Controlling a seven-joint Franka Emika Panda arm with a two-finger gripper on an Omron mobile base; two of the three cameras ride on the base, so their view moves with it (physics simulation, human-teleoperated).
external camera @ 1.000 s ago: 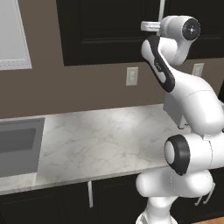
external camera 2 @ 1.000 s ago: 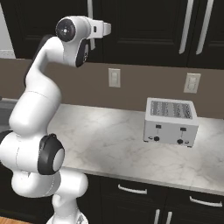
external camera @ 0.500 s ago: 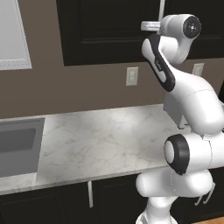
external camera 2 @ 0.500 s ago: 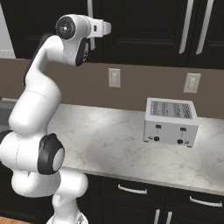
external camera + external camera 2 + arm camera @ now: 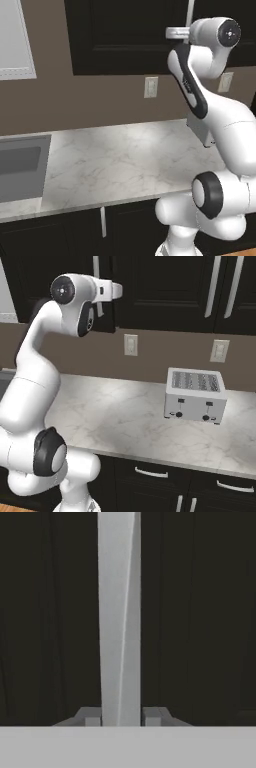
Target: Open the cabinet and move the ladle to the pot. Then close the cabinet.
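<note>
Presently, item one: the cabinet [image 5: 127, 35], black, wall-mounted above the marble counter [image 5: 125, 165], its raised-panel door pulled slightly open from the frame. Its long silver bar handle [image 5: 119, 617] runs upright along the door's edge; in the hand view it fills the middle of the picture, pale against the dark door.

Item two: the gripper [image 5: 119, 716], at the end of the white arm, raised to cabinet height and pointed straight at the door. In the hand view one dark fingertip [image 5: 90, 717] stands just to one side of the handle and the other just to the opposite side, so the bar lies squarely between them. The fingers are drawn in against the bar from both sides, pinching it; no gap shows between either tip and the metal. In the left base view the hand [image 5: 177, 33] meets the handle at the cabinet's right edge; in the right base view the hand [image 5: 111, 291] reaches the same bar [image 5: 95, 266] at the door's edge.

Item three: a silver toaster [image 5: 196, 395], on the counter below the cabinet and well off to its right.

Item four: a sink [image 5: 20, 167], set into the counter below and well to the left of the cabinet.

Item five: two wall outlets [image 5: 150, 87] on the brown backsplash beneath the cabinet.
</note>
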